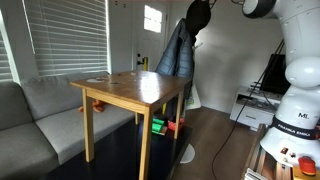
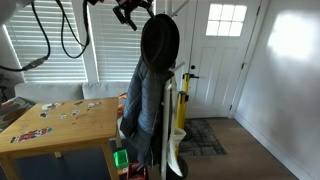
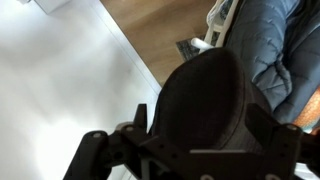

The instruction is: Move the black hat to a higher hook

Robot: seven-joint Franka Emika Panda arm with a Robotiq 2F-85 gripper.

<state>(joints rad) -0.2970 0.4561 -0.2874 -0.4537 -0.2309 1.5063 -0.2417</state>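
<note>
The black hat (image 2: 160,40) is a rounded dark dome that hangs high on the coat rack, above a long grey-blue jacket (image 2: 146,100). It also shows in an exterior view (image 1: 197,15) at the top of the rack. My gripper (image 2: 130,12) is at the hat's upper side, fingers pointing at it. In the wrist view the hat (image 3: 205,95) fills the space in front of my gripper (image 3: 205,125). One finger stands on each side of the hat, wide apart. The gripper looks open. The hook under the hat is hidden.
The jacket (image 3: 268,40) hangs right below the hat. A wooden table (image 1: 130,90) and a grey couch (image 1: 40,110) stand beside the rack. A white door (image 2: 220,60) is behind it. Red and green items (image 1: 165,126) lie under the table.
</note>
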